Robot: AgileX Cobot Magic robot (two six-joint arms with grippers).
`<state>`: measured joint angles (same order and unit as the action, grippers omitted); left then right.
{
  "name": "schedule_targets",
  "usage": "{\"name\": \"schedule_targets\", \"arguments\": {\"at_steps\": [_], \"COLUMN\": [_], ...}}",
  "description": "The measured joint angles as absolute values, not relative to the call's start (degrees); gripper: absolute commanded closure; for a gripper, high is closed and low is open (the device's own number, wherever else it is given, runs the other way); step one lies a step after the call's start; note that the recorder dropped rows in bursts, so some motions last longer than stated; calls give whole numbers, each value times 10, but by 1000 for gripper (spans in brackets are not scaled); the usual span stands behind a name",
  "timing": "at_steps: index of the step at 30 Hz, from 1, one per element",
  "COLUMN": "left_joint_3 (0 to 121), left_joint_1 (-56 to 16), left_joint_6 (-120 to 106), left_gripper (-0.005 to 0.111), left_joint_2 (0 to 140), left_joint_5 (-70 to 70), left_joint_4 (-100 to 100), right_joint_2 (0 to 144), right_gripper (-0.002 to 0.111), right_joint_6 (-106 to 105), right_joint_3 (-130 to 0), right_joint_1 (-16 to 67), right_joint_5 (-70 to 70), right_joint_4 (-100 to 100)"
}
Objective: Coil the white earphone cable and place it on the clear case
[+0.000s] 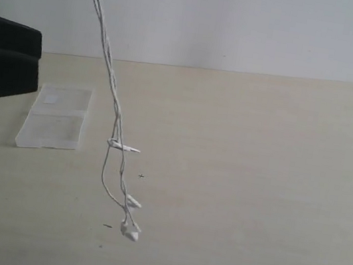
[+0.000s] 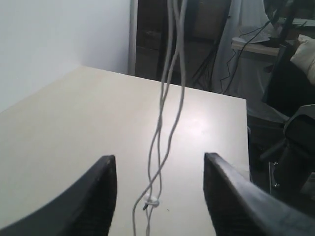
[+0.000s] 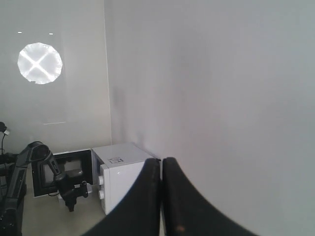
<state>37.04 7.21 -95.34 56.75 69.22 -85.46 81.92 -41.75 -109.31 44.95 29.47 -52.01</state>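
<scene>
The white earphone cable [image 1: 111, 78] hangs in the air as a doubled, twisted strand running out of the top of the exterior view. Its inline piece [image 1: 122, 145] sticks out sideways, and the earbuds [image 1: 129, 231] dangle just above or on the table. The clear case [image 1: 54, 118] lies flat on the table to the left of the strand. My left gripper [image 2: 160, 157] is open, and the cable [image 2: 170, 98] hangs ahead of its fingertips without touching them. My right gripper [image 3: 161, 160] is shut and raised toward a wall; the wire does not show between its fingers.
The black left arm [image 1: 3, 58] fills the exterior view's left edge, beside the case. The pale table [image 2: 74, 123] ends at a far edge, with chairs and cords [image 2: 290, 123] beyond. A white microwave [image 3: 118, 172] stands beyond and to the left of the right gripper.
</scene>
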Motion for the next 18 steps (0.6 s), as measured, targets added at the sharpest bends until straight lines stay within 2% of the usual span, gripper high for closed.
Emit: {"name": "schedule_targets", "arguments": {"at_steps": [14, 18], "left_joint_3": [370, 370], "left_joint_1": [-24, -46], "left_joint_6": [-992, -1000], "left_gripper": [54, 47], "left_joint_2": [621, 633], "left_joint_5": [650, 641], "left_joint_4": [-922, -934], "right_joint_2": [819, 819], "right_gripper": [108, 108], "right_joint_6": [-427, -429], "right_joint_3": [-1093, -1093], "right_joint_1": [449, 449], "right_joint_5": [295, 294], "right_joint_4": [-522, -522]}}
